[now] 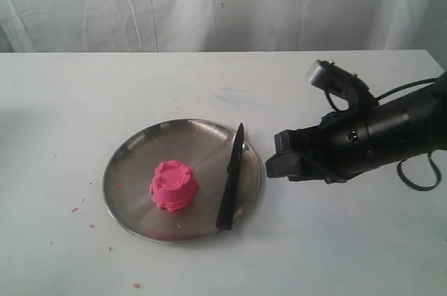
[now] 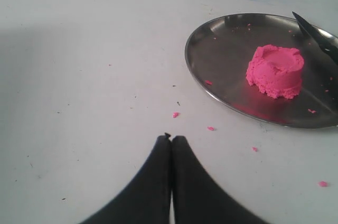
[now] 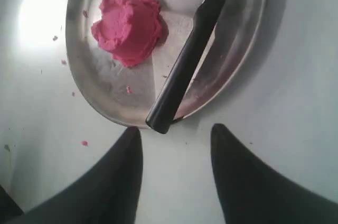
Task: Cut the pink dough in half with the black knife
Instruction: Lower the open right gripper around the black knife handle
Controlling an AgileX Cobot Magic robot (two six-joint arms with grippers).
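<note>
Pink dough point(image 1: 174, 186): one mound, sat near centre of steel plate point(image 1: 133, 163) on desk point(image 1: 70, 100). Black knife point(image 1: 231, 179) lay along the plate's 3 o'clock rim, tip toward 12. Right pincer point(image 1: 278, 154) gaped empty further toward 3 o'clock; left pincer point(image 2: 171, 138) was closed, empty.

Polished metal plate point(image 1: 133, 170), smooth and mirror-glossy, bearing the matt, crumbly-surfaced pink dough point(image 1: 174, 186) and, at its 3 o'clock rim, the smooth, matt black knife point(image 1: 231, 181), on a matt white bench point(image 1: 84, 93) before a creased white cloth backdrop point(image 1: 209, 3).
</note>
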